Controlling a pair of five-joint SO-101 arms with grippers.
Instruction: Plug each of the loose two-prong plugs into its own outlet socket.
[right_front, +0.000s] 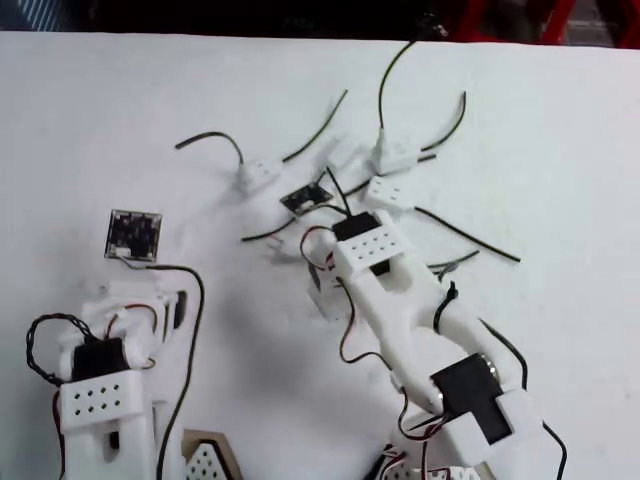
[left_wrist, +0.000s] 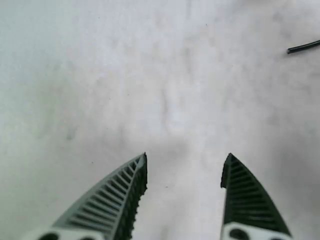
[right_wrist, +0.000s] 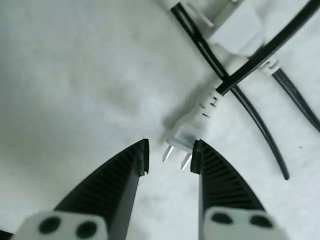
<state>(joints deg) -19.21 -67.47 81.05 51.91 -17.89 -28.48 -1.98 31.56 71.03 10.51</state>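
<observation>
A white two-prong plug on a black cord lies flat on the white table. Its two metal prongs point into the gap of my open right gripper, close to one fingertip and not gripped. Past it lies a white socket block crossed by black cords. From above, the right arm reaches into a cluster of white plug and socket pieces with short black cords. My left gripper is open over bare table, with a cord end farther off.
A small black square module with a cable lies just beyond the left arm. Another dark square piece sits among the cords. Loose black cords trail right of the cluster. The table's far edge borders dark clutter.
</observation>
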